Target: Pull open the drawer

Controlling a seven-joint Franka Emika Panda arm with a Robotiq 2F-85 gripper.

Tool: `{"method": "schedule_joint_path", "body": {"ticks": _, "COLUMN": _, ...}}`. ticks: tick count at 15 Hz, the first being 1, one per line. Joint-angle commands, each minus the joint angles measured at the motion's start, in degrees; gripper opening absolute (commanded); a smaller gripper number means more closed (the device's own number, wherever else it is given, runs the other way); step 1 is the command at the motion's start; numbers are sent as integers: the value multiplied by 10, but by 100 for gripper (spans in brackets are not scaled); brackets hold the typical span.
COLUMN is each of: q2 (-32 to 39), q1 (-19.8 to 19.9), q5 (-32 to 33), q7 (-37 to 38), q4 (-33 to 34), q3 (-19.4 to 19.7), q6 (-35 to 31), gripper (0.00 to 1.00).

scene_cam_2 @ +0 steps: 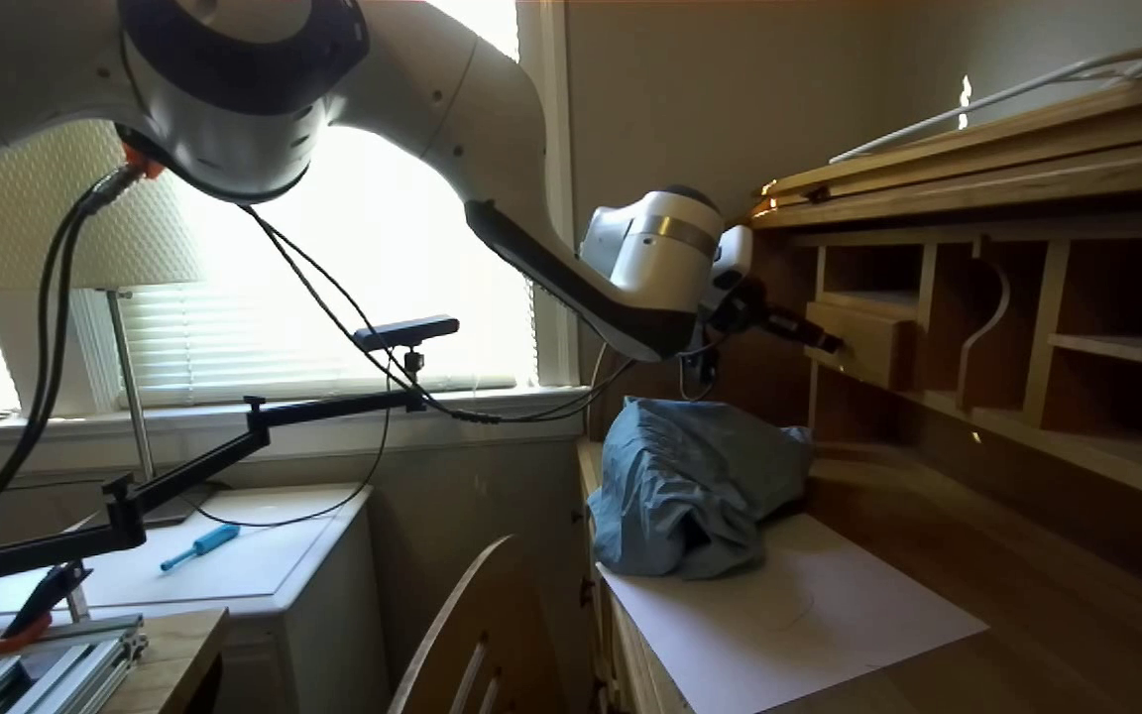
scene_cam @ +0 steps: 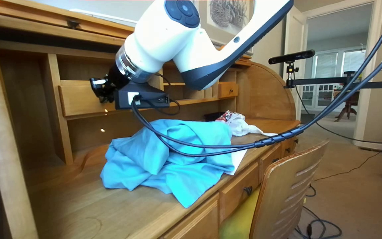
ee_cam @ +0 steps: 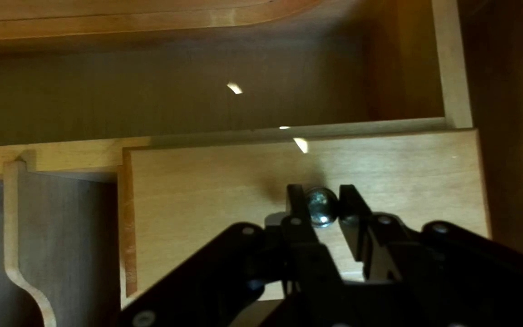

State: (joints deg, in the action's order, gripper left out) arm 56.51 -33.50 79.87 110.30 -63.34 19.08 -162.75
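The drawer is a wide light-oak front under the desk's upper shelf, seen in both exterior views (scene_cam: 78,99) (scene_cam_2: 868,342) and in the wrist view (ee_cam: 207,190). Its front stands a little proud of the frame around it; I cannot tell how far it is out. A small round knob (ee_cam: 321,209) sits on the front, between my fingers in the wrist view. My gripper (ee_cam: 320,188) is shut on the knob, one finger on each side. In both exterior views the gripper (scene_cam: 99,89) (scene_cam_2: 829,340) reaches the drawer front; the knob is hidden there.
A crumpled blue cloth (scene_cam: 167,149) lies on the desktop below the arm, with white paper (scene_cam_2: 799,615) beside it. The roll-top edge (scene_cam: 61,23) overhangs above. Dividers (scene_cam_2: 987,317) flank the drawer. A wooden chair (scene_cam: 287,192) stands at the desk's front.
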Motion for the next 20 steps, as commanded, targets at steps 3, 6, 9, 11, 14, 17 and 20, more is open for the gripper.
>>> {"method": "schedule_joint_path", "body": {"ticks": 3, "q2": -35, "q1": -26, "q5": 35, "q7": 50, "q4": -49, "q3": 23, "q6": -32, "gripper": 6}}
{"method": "schedule_joint_path", "body": {"ticks": 6, "q2": -41, "q1": -39, "q5": 40, "q7": 63, "q4": -59, "q3": 35, "q6": -35, "gripper": 6}}
{"method": "schedule_joint_path", "body": {"ticks": 9, "q2": -53, "q1": -53, "q5": 50, "q7": 73, "q4": -77, "q3": 48, "q6": -36, "gripper": 6}}
{"method": "schedule_joint_path", "body": {"ticks": 11, "q2": -68, "q1": -59, "q5": 54, "q7": 75, "q4": -96, "q3": 49, "q6": -46, "gripper": 6}}
{"method": "schedule_joint_path", "body": {"ticks": 14, "q2": -77, "q1": -71, "q5": 65, "q7": 80, "q4": -105, "q3": 55, "q6": -64, "gripper": 6}}
{"method": "schedule_joint_path", "body": {"ticks": 17, "q2": -87, "q1": -83, "q5": 77, "q7": 84, "q4": -118, "q3": 58, "q6": -75, "gripper": 6}}
{"method": "schedule_joint_path", "body": {"ticks": 20, "q2": -96, "q1": -98, "q5": 70, "q7": 79, "q4": -136, "q3": 65, "q6": -48, "gripper": 6}}
